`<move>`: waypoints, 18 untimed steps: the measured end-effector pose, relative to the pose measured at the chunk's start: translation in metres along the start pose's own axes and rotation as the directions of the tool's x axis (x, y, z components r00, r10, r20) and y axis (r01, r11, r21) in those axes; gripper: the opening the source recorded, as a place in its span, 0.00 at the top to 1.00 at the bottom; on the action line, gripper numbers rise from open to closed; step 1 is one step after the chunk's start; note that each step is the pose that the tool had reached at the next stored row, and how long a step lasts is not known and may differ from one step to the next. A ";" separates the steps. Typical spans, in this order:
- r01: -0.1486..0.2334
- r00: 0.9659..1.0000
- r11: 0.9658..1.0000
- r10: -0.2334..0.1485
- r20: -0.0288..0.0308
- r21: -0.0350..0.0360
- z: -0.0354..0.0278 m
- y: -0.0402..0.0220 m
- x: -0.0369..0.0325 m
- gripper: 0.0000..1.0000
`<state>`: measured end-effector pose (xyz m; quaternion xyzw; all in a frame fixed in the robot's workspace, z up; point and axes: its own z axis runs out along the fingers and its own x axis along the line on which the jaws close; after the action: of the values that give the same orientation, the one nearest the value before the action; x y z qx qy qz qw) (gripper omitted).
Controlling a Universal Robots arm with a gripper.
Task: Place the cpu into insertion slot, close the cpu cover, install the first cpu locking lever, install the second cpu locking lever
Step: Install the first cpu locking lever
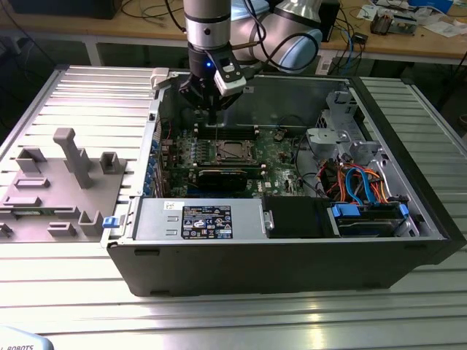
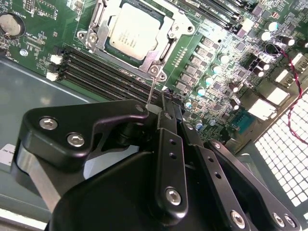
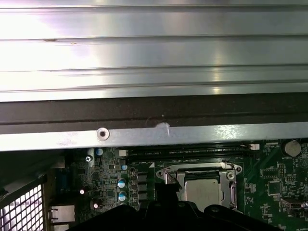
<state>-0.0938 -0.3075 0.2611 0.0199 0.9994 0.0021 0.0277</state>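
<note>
The cpu [image 2: 137, 31] lies flat in the insertion slot [image 1: 232, 151] on the green motherboard [image 2: 38, 29], its pale metal face up. The silvery cpu cover [image 2: 179, 25] lies down around it, framing the chip. A thin locking lever [image 2: 151, 89] rises from the socket's corner up to the tip of my gripper [image 2: 163, 107]. The gripper [image 1: 212, 117] hangs over the board just behind the socket, its fingers closed together; whether they pinch the lever I cannot tell. In the first wrist view the cpu [image 3: 202, 190] and cover [image 3: 229, 177] sit below the case wall.
The open computer case [image 1: 408, 248] lies on a ribbed metal table [image 1: 87, 80]. A grey labelled power supply [image 1: 197, 219] sits at the front, with drive bays and coloured cables [image 1: 357, 182] on the exterior view's right. Grey fixtures [image 1: 69, 157] stand on the left. Black memory slots [image 2: 96, 67] run beside the socket.
</note>
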 end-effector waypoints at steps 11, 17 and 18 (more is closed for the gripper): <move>0.000 1.000 1.000 0.000 0.000 0.002 0.0025 0.0023 -0.0126 0.89; 0.000 1.000 1.000 0.000 0.000 0.002 0.0044 0.0055 -0.0127 0.89; 0.000 1.000 1.000 0.000 0.000 0.002 0.0048 0.0061 -0.0127 0.89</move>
<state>-0.0806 -0.3019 0.2571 0.0199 0.9994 0.0010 0.0278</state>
